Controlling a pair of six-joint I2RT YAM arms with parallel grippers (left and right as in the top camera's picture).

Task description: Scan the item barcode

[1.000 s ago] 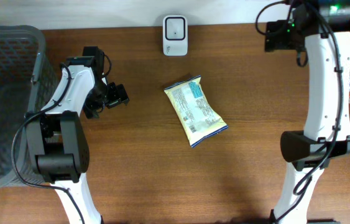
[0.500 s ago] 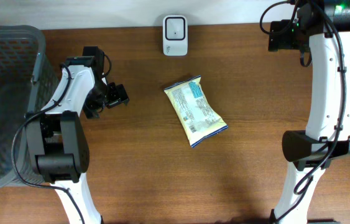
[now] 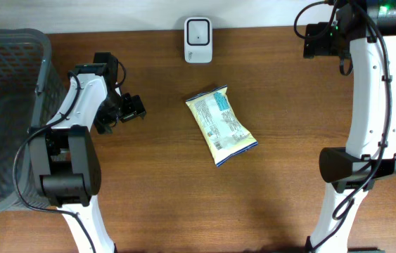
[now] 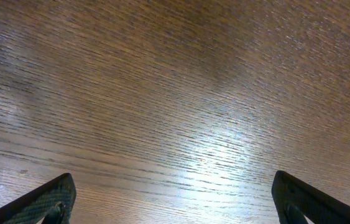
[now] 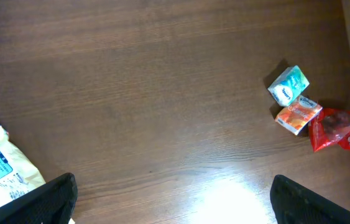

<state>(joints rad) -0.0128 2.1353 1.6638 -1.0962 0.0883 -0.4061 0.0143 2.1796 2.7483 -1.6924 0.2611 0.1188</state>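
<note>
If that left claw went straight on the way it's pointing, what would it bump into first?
Most likely the bare wooden table: the left gripper has its fingers open around nothing but wood. The snack packet lies outside that view. Depth is hard to judge.

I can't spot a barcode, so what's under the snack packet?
The snack packet lies flat on the wooden table, printed side up. Nothing shows sticking out from beneath it. Its underside, and the wood it covers, are hidden.
</note>
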